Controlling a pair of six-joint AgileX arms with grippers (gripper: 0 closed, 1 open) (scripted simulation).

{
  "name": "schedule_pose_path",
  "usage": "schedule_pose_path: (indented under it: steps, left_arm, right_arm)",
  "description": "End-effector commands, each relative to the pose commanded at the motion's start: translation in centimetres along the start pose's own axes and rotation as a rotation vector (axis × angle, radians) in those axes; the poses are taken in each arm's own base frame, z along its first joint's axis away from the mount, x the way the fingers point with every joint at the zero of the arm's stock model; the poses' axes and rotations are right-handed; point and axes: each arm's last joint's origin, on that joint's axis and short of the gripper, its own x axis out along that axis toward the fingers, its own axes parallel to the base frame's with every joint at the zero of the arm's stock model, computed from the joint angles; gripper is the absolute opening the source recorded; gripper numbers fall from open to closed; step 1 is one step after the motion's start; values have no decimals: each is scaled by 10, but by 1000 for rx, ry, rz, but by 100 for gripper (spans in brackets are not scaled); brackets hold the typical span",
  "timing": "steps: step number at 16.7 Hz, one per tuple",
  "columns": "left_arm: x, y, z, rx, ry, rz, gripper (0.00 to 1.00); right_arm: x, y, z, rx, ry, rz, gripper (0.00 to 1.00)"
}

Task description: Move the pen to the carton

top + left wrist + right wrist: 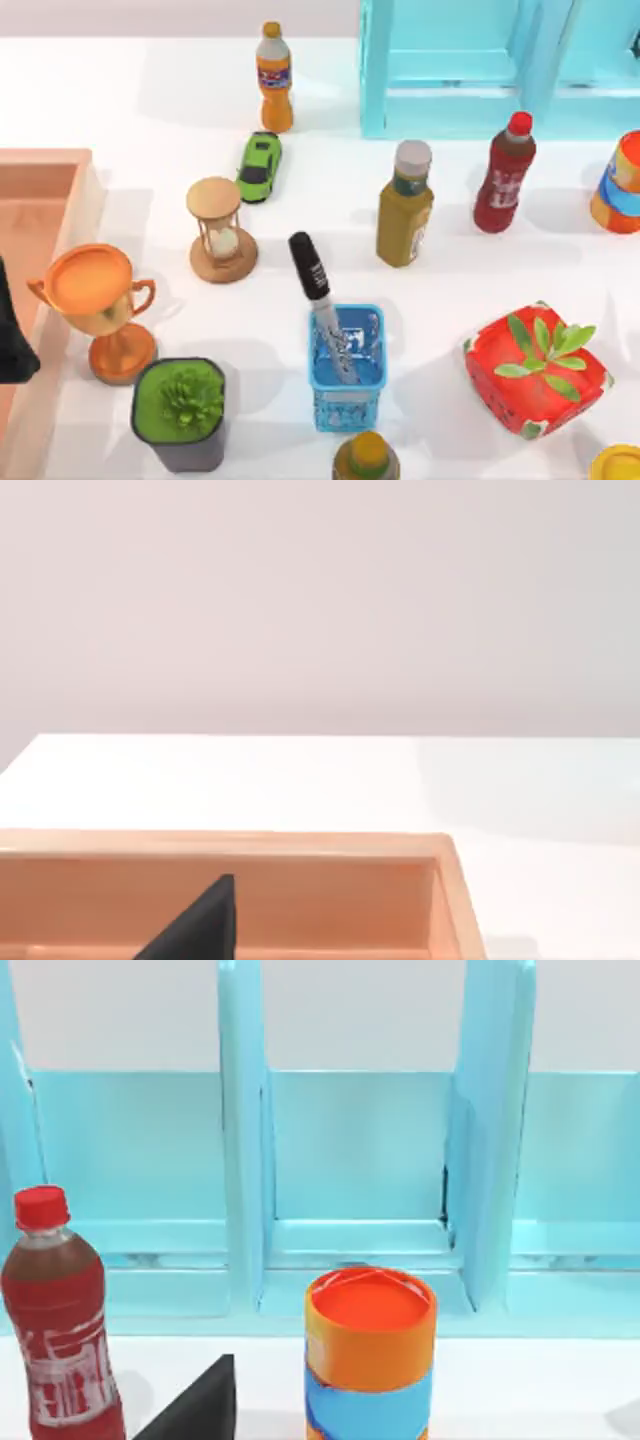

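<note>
Front edge: bottle with olive-yellow cap (pixel 367 457) at centre; rim of a yellow item (pixel 618 463) at the right corner.
Potted succulent (pixel 180 412): dark pot, green plant, front left, just beside the trophy's base.
Blue mesh basket (pixel 347 368): front centre, upright.
Pen (pixel 321 300): stands tilted in the blue mesh basket, barrel down inside it, black cap up and leaning toward the far left, above the basket rim. Not held by anything.
Red box (pixel 535 372): green leaf print, front right, well apart from the basket.
Trophy (pixel 97 308): orange-gold cup, left, just beside the carton's right wall.
Carton (pixel 52 205): peach-orange, open top, at the table's left edge; well apart from the pen. Left wrist view shows its wall and inside (pixel 300 880).
Left gripper (pixel 12 335): dark shape at the left edge over the carton; a black finger (pixel 200 925) shows in the left wrist view against the carton's inside. Finger spread: cannot tell.
Hourglass (pixel 219 232): wooden, mid-table, left of the pen.
Mustard-coloured bottle (pixel 404 205): mid-table, right of the pen.
Red bottle (pixel 504 172): red cap, farther right (pixel 55 1330).
Orange-and-blue can (pixel 620 183): right edge (pixel 368 1355).
Right gripper: one black finger (pixel 195 1405) in the right wrist view, near the red bottle and the can. Finger spread: cannot tell.
Green toy car (pixel 260 166): beyond the hourglass.
Orange drink bottle (pixel 274 78): far, centre-left.
Turquoise shelf (pixel 480 70): far right (pixel 350 1160).
</note>
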Motion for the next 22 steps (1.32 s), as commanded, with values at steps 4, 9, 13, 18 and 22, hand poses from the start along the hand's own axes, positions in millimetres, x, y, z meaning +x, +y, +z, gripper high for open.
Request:
schedule_pose_path:
  steps: [4,9,13,18,22]
  left_arm:
    - [2,-4,-1,-12,24,-59,100]
    - [12,-34,7,-95,155,-401,100]
    - [25,-68,18,-190,328,-687,100]
    - [47,-105,14,-291,601,-816,100]
    - [56,-114,0,-338,758,-778,100]
  right_arm:
    - [0,0,0,0,0,0,100]
    - [0,0,0,0,0,0,100]
    - [0,0,0,0,0,0,100]
    - [0,0,0,0,0,0,100]
    - [0,0,0,0,0,0,100]
